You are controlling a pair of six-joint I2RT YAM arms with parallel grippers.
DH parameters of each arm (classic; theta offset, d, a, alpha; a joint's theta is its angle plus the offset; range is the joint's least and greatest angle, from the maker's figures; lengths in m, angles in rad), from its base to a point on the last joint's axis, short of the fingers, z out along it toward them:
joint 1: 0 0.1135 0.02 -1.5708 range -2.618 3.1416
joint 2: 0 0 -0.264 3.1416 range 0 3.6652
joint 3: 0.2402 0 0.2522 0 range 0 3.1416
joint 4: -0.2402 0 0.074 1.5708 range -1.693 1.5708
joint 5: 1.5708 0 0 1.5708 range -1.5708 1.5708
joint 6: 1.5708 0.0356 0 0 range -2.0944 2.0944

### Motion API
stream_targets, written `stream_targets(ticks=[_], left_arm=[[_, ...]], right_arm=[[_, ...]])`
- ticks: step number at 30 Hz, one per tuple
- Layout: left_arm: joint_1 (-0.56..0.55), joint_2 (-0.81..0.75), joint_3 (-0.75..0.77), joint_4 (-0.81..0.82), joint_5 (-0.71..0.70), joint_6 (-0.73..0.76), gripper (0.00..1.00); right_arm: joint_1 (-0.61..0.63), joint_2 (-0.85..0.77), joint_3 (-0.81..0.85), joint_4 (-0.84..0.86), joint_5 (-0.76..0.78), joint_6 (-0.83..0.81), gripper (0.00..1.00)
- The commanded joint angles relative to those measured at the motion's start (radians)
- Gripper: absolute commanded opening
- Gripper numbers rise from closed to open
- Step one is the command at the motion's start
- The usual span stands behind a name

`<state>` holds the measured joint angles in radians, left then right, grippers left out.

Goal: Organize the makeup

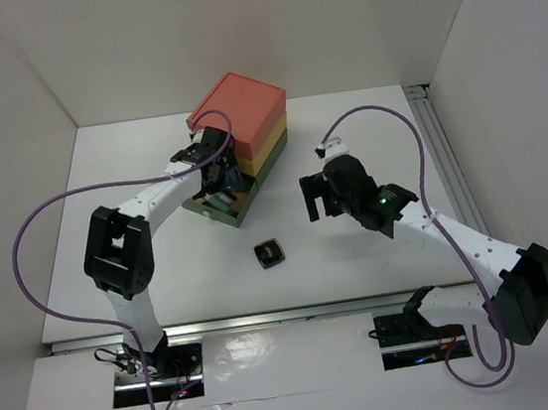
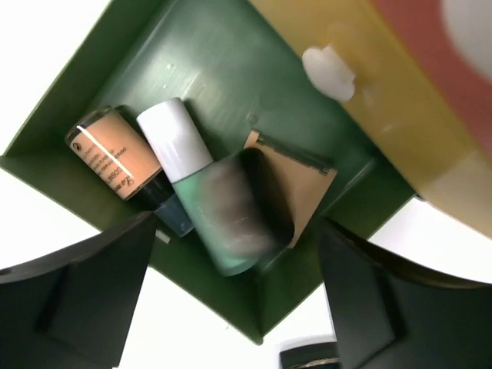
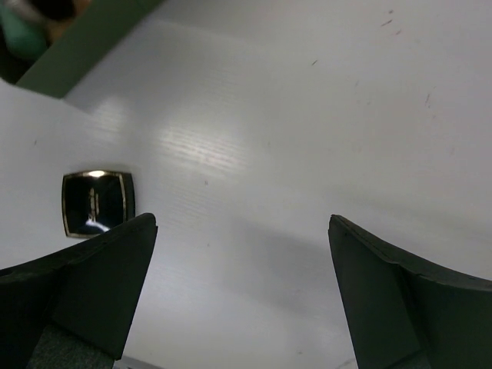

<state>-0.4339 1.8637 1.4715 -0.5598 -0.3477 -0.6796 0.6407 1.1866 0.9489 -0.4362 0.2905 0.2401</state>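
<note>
The green drawer (image 2: 92, 92) of the drawer box is pulled out. In it lie a tan bottle (image 2: 115, 157), a mint-green tube (image 2: 201, 201) with a white cap, a tan square piece (image 2: 311, 184) and a dark rounded item (image 2: 261, 201), which is blurred. My left gripper (image 2: 231, 307) hangs open and empty just above the drawer's near corner; in the top view it (image 1: 219, 180) is over the drawer (image 1: 217, 210). A square black compact (image 1: 270, 253) lies alone on the table. My right gripper (image 1: 313, 200) is open and empty to the compact's upper right; the compact (image 3: 98, 202) lies beside its left finger.
The red-yellow-green drawer box (image 1: 243, 119) stands at the back centre. The yellow drawer (image 2: 400, 131) above the green one is closed, with a white knob (image 2: 329, 71). White walls enclose the table on three sides. A metal rail (image 1: 449, 163) runs along the right edge.
</note>
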Motion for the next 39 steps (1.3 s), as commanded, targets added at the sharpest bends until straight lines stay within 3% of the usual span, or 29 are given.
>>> stream_targets(ticks=[1,9,13,24,28,32,35,37,38,39], left_arm=[[0.001,-0.034,0.026,0.020,0.006,0.029,1.00],[0.011,-0.170,-0.074,0.020,0.027,0.020,1.00],[0.011,-0.329,-0.200,-0.018,-0.017,-0.046,1.00],[0.011,-0.894,-0.667,-0.111,0.012,-0.232,1.00],[0.011,-1.023,-0.703,-0.146,0.021,-0.235,1.00],[0.011,-1.041,-0.703,-0.158,0.030,-0.244,1.00],[0.011,-1.041,-0.694,-0.172,0.010,-0.244,1.00],[0.011,-1.012,-0.685,-0.183,0.010,-0.258,1.00],[0.011,-1.012,-0.685,-0.192,0.000,-0.274,1.00],[0.011,-1.000,-0.685,-0.192,0.000,-0.285,1.00]], right_arm=[[0.003,-0.059,-0.042,-0.013,-0.129,-0.051,1.00],[0.213,-0.029,-0.084,0.019,-0.123,-0.094,1.00],[0.293,0.070,-0.084,0.091,-0.139,-0.056,1.00],[0.372,0.413,-0.023,0.323,-0.156,0.041,1.00],[0.381,0.554,0.049,0.332,-0.096,0.030,1.00],[0.390,0.631,0.108,0.320,-0.044,0.056,1.00],[0.390,0.654,0.129,0.320,-0.030,0.067,0.85],[0.390,0.634,0.129,0.320,-0.007,0.087,0.45],[0.390,0.622,0.139,0.320,-0.007,0.076,0.36],[0.390,0.595,0.139,0.309,0.002,0.062,0.34]])
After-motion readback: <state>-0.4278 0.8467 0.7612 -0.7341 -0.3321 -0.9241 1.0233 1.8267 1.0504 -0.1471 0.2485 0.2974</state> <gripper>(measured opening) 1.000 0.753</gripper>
